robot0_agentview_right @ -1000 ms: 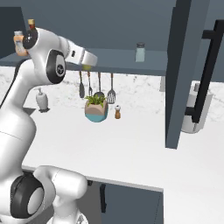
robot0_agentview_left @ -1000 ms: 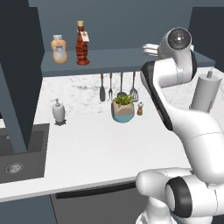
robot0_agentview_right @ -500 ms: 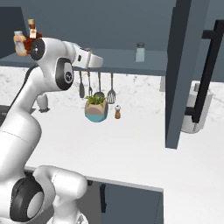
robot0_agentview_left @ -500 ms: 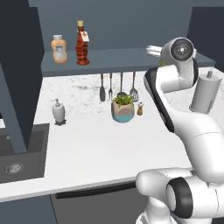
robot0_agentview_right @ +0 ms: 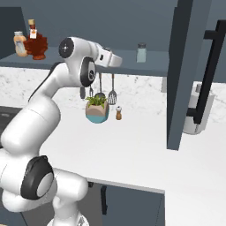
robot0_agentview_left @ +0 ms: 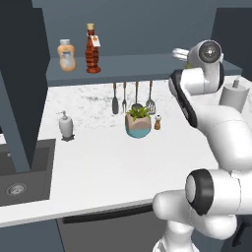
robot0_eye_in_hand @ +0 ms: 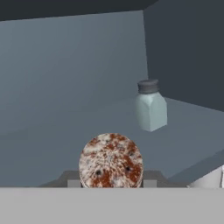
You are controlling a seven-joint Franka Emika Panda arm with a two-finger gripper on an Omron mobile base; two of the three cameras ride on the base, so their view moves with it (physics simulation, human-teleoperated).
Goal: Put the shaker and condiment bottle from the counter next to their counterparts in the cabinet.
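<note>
A simulated kitchen with a white marbled tabletop (robot0_agentview_left: 103, 162) below a dark blue-grey cabinet (robot0_agentview_left: 147, 66) whose long shelf stands open. The shaker (robot0_eye_in_hand: 110, 160) sits clamped in the tool (robot0_eye_in_hand: 110, 183), its speckled tan-brown cap facing the hand camera, the jaws closed against its sides; the tool (robot0_agentview_right: 115, 59) is held at the shelf's front edge toward the right end. Just beyond it, standing upright on the shelf near the right side panel, is the pale grey-green shaker (robot0_eye_in_hand: 150, 111) with a grey cap. At the shelf's left end the condiment bottle (robot0_agentview_left: 92, 49) stands upright just beside the squat orange bottle (robot0_agentview_left: 66, 55). On the tabletop below, near the back edge, stand a potted plant (robot0_agentview_left: 138, 122), a small brown pepper mill (robot0_agentview_left: 157, 122) and a soap dispenser (robot0_agentview_left: 66, 126); utensils (robot0_agentview_left: 132, 97) hang along the wall.
</note>
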